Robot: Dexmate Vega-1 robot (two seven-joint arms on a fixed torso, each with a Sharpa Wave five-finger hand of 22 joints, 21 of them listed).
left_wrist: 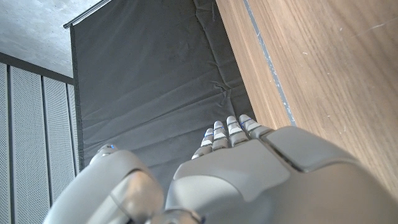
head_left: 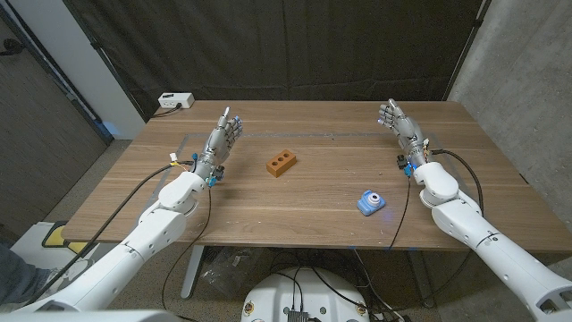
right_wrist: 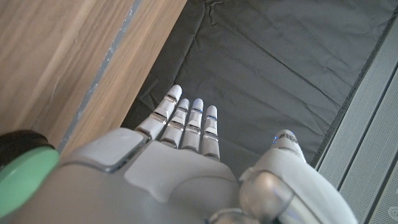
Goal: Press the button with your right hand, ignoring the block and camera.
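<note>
The pressing has not begun. The right hand (head_left: 399, 126) waits at the upper right of the head frame, fingers extended, holding nothing; the left hand (head_left: 222, 141) at upper left is likewise empty. The button (right_wrist: 25, 177) seems to be the green disc at the lower left of the right wrist frame, close beside that hand, though it is half cut off. Next the hand must swing onto it. One brick-like block (head_left: 281, 164) sits centre, one blue camera (head_left: 371, 202) lower right
</note>
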